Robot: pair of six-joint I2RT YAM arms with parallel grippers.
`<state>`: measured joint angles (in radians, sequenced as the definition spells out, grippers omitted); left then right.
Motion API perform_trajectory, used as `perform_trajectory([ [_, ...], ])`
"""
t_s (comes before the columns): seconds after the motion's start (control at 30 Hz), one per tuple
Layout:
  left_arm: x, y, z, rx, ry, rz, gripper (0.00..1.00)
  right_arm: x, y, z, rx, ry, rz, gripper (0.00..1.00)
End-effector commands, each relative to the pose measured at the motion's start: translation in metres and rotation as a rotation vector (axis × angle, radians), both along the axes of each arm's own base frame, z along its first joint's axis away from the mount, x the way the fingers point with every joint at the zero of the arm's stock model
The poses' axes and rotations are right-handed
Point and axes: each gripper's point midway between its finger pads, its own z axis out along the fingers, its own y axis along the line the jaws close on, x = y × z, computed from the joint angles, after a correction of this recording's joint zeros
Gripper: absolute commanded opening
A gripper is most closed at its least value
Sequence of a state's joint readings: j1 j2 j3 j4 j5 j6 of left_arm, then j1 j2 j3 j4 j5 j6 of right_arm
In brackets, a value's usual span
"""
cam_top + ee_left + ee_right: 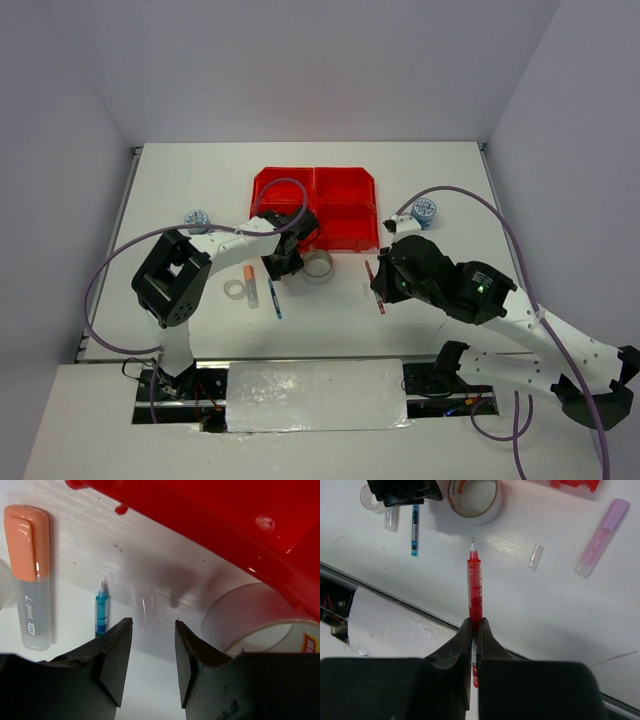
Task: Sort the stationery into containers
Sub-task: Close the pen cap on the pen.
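Note:
The containers, a red four-compartment tray (315, 208) (225, 520), sit at the table's back centre. My left gripper (272, 265) (153, 621) hangs open just in front of the tray, over a small clear pen cap (146, 605) lying by its fingertips. Left of it are a blue pen (101, 611) (272, 297) and an orange highlighter (29, 575) (249, 280). A silvery tape ring (318, 267) (260, 625) lies to its right. My right gripper (380, 290) (476, 621) is shut on a red pen (475, 575), its tip pointing forward.
A small clear tape ring (235, 289) lies near the orange highlighter. Blue-patterned rolls (197, 219) (424, 211) sit either side of the tray. A pink highlighter (601, 537) and another clear cap (536, 556) lie ahead of the right gripper. The table's front edge runs close below it.

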<state>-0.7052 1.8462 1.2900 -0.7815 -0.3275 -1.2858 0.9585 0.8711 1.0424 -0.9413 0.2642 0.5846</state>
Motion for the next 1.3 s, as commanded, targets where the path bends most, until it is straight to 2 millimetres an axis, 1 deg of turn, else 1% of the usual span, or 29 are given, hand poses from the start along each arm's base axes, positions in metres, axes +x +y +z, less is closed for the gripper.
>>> perform_trajectory([
  [0.0,0.000,0.003,-0.009,0.014,0.015,0.003,0.52,0.006,0.011,0.022,0.055,-0.049,0.026,0.00],
  [0.2,0.001,0.009,-0.012,0.031,0.020,0.016,0.50,0.006,0.017,0.021,0.062,-0.037,0.042,0.00],
  [0.27,0.001,0.011,-0.013,0.035,0.024,0.018,0.48,0.006,0.018,0.021,0.065,-0.039,0.046,0.00],
  [0.33,-0.001,0.014,-0.016,0.035,0.033,0.020,0.43,0.007,0.019,0.022,0.066,-0.040,0.046,0.00],
  [0.6,-0.008,0.015,-0.037,0.033,0.065,0.001,0.47,0.008,0.024,0.024,0.070,-0.038,0.057,0.00],
  [0.67,-0.009,0.015,-0.041,0.032,0.074,-0.003,0.47,0.008,0.025,0.024,0.071,-0.037,0.059,0.00],
  [0.7,-0.013,0.015,-0.046,0.032,0.088,-0.008,0.45,0.008,0.025,0.024,0.073,-0.037,0.060,0.00],
  [0.73,-0.012,0.014,-0.046,0.025,0.084,-0.012,0.41,0.008,0.026,0.025,0.073,-0.037,0.061,0.00],
  [0.8,-0.013,0.014,-0.048,0.021,0.086,-0.014,0.40,0.009,0.026,0.026,0.074,-0.038,0.061,0.00],
  [0.83,-0.013,0.013,-0.047,0.014,0.082,-0.017,0.34,0.009,0.026,0.026,0.073,-0.037,0.061,0.00],
  [0.97,-0.013,0.009,-0.046,-0.003,0.085,-0.037,0.15,0.010,0.031,0.029,0.093,-0.045,0.070,0.00],
  [1.0,-0.013,0.007,-0.044,-0.014,0.081,-0.045,0.07,0.009,0.034,0.029,0.103,-0.041,0.082,0.00],
  [1.03,-0.014,0.004,-0.041,-0.035,0.083,-0.052,0.04,0.009,0.036,0.029,0.111,-0.042,0.087,0.00],
  [1.1,-0.010,-0.002,-0.024,-0.073,0.046,-0.072,0.00,0.012,0.037,0.024,0.116,-0.051,0.083,0.00],
  [1.13,-0.008,-0.002,-0.016,-0.079,0.024,-0.077,0.00,0.013,0.034,0.023,0.121,-0.057,0.067,0.00],
  [1.17,-0.004,-0.005,0.005,-0.103,-0.018,-0.087,0.00,0.017,0.030,0.016,0.123,-0.047,0.036,0.00],
  [1.2,-0.001,-0.006,0.017,-0.112,-0.046,-0.106,0.00,0.018,0.029,0.014,0.134,-0.046,0.030,0.00],
  [1.23,0.002,-0.006,0.029,-0.119,-0.078,-0.119,0.00,0.015,0.029,0.011,0.154,-0.032,0.040,0.00],
  [1.27,0.010,-0.011,0.057,-0.159,-0.145,-0.137,0.00,0.017,0.031,0.015,0.183,-0.046,0.040,0.00],
])
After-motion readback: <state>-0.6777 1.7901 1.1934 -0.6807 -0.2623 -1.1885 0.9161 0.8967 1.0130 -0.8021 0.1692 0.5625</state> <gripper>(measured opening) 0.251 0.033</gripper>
